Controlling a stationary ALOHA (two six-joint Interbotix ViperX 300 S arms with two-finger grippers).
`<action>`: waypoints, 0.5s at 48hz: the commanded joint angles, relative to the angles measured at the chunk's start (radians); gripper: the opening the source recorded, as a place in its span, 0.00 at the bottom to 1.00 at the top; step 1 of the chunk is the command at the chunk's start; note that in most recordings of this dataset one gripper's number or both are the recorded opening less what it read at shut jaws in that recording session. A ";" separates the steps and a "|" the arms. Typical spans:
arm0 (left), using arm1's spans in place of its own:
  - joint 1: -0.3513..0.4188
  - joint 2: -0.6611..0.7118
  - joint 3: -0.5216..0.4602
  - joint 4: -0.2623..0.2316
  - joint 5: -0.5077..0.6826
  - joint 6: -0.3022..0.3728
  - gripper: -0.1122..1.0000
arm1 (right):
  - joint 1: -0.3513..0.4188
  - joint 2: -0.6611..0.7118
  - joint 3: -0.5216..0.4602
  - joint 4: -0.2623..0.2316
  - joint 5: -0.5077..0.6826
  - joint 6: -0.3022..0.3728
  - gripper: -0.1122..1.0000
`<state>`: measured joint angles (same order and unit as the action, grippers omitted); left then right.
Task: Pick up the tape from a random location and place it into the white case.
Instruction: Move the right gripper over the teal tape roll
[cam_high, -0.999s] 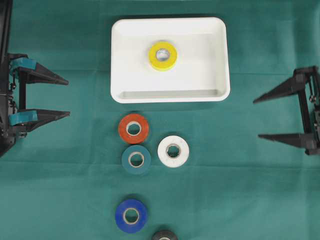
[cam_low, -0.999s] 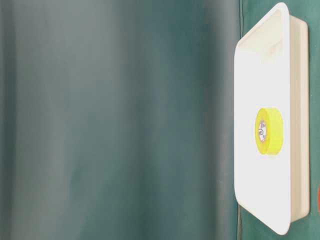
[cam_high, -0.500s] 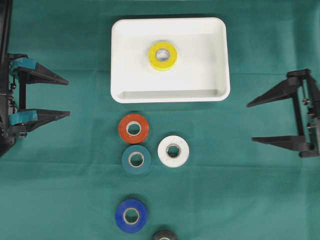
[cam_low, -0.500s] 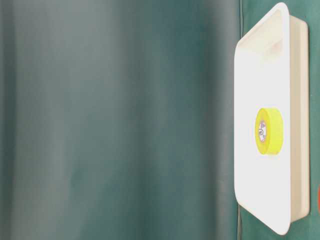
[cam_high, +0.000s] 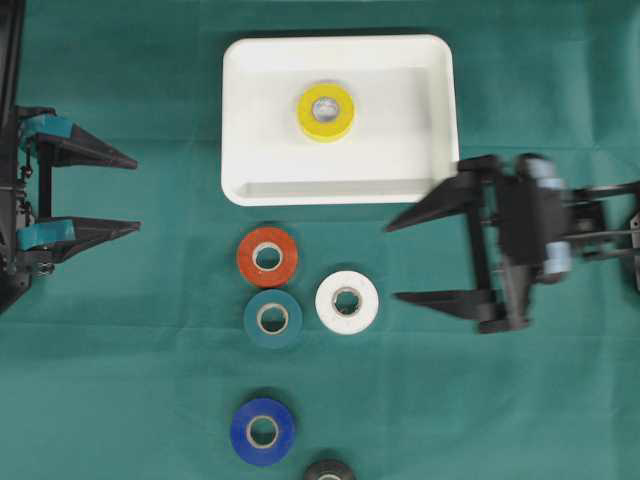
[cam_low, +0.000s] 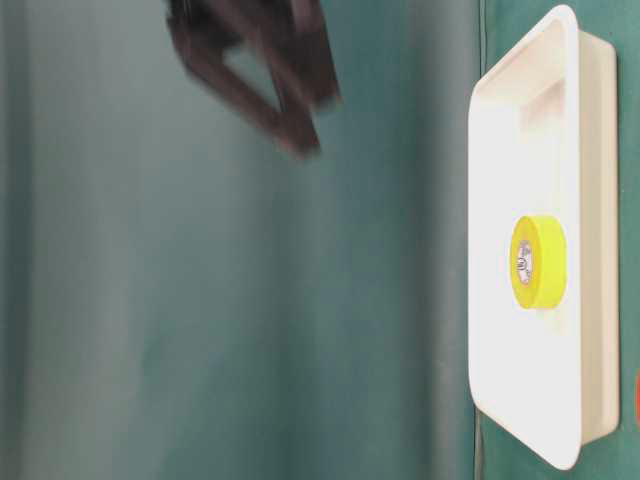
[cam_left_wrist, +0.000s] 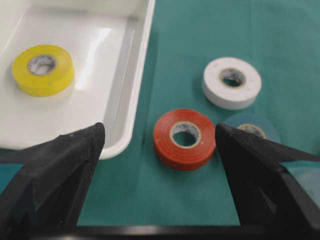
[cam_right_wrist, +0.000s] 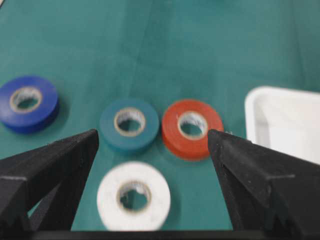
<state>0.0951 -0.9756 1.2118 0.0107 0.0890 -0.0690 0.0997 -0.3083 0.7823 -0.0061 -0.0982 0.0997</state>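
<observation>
The white tape (cam_high: 347, 302) lies on the cloth just below the white case (cam_high: 440, 120), nearest your right gripper (cam_high: 395, 262), whose jaws gape wide and empty. Centre them over that roll before descending. The left gripper (cam_high: 136, 195) waits open. The case holds one yellow tape (cam_high: 325, 111).

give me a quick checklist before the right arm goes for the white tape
1. Right gripper open: ok, jaws wide apart.
2. Nothing held in it: ok.
3. White tape lying flat and reachable: ok; it sits apart from the teal tape and orange tape.
4. Gripper lined up over the white tape: not ok, it is off to the tape's right.
5. Room in the white case: ok, only the yellow tape inside.
6. Left gripper out of the way: ok, at the left edge.
</observation>
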 joint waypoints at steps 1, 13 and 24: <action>0.000 0.008 -0.017 0.000 -0.017 0.002 0.92 | 0.006 0.060 -0.089 -0.003 -0.011 0.000 0.92; 0.000 0.009 -0.015 -0.002 -0.021 0.005 0.92 | 0.017 0.244 -0.302 -0.003 0.028 -0.003 0.92; 0.000 0.008 -0.017 -0.002 -0.021 0.005 0.92 | 0.018 0.362 -0.466 -0.009 0.112 -0.005 0.92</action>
<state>0.0951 -0.9741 1.2118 0.0107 0.0767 -0.0660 0.1166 0.0460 0.3850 -0.0138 -0.0046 0.0966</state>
